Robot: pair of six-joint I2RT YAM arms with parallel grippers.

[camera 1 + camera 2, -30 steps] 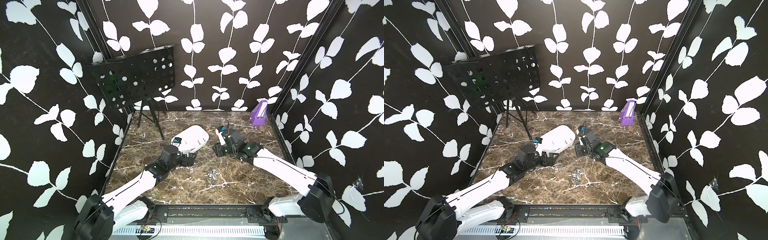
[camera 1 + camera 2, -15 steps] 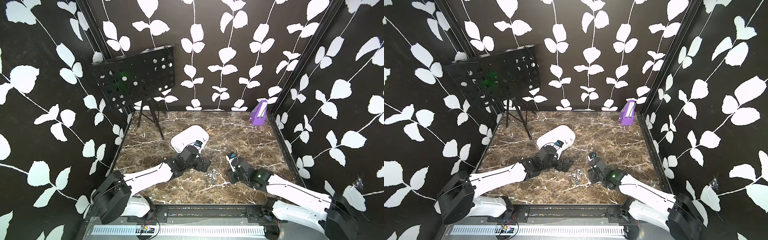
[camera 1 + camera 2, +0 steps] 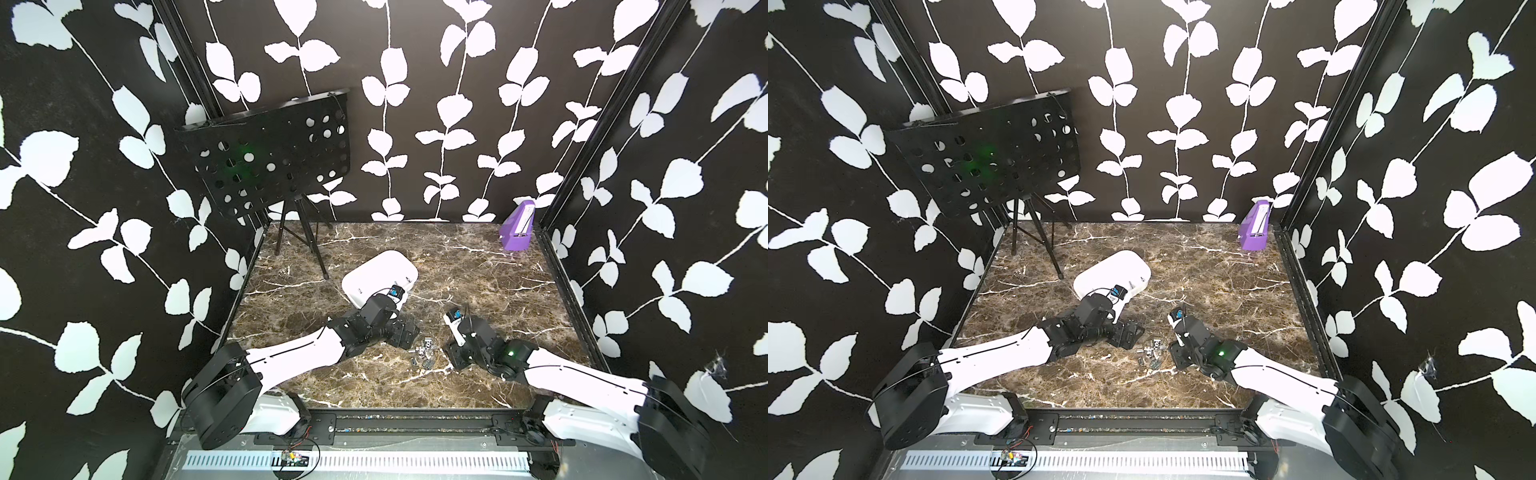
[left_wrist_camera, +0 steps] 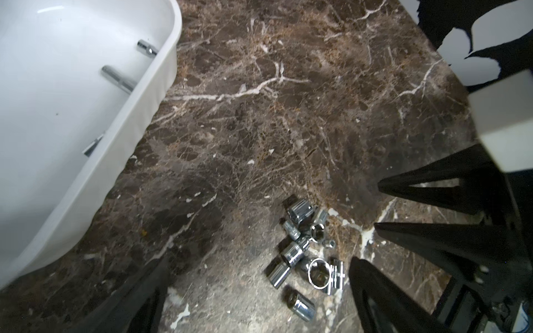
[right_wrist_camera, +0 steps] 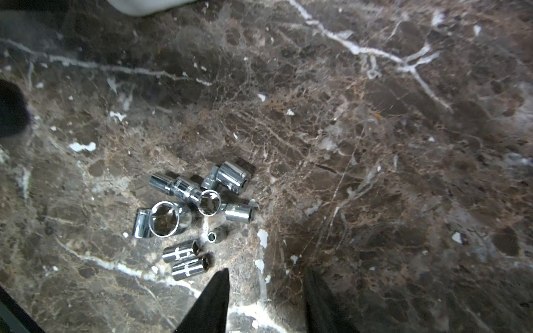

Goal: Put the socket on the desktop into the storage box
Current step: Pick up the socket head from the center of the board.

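Note:
Several chrome sockets [image 3: 424,355] [image 3: 1152,355] lie in a loose pile on the dark marble desktop [image 3: 478,266] near its front edge. The white storage box [image 3: 380,272] [image 3: 1113,272] [image 4: 57,101] sits behind them and holds three sockets [image 4: 118,77]. My left gripper [image 4: 259,288] [image 3: 409,334] is open just left of the pile [image 4: 305,248], with nothing between its fingers. My right gripper [image 5: 266,278] [image 3: 452,356] stands open just right of the pile [image 5: 196,213], with nothing between its fingers.
A small purple box [image 3: 517,230] [image 3: 1255,232] stands in the back right corner. A black perforated music stand [image 3: 270,153] on a tripod [image 3: 305,241] occupies the back left. Black frame rails edge the desktop.
A second ago both grippers were up by the storage box. Both have come forward and down to either side of the socket pile; in the last half second they barely shifted.

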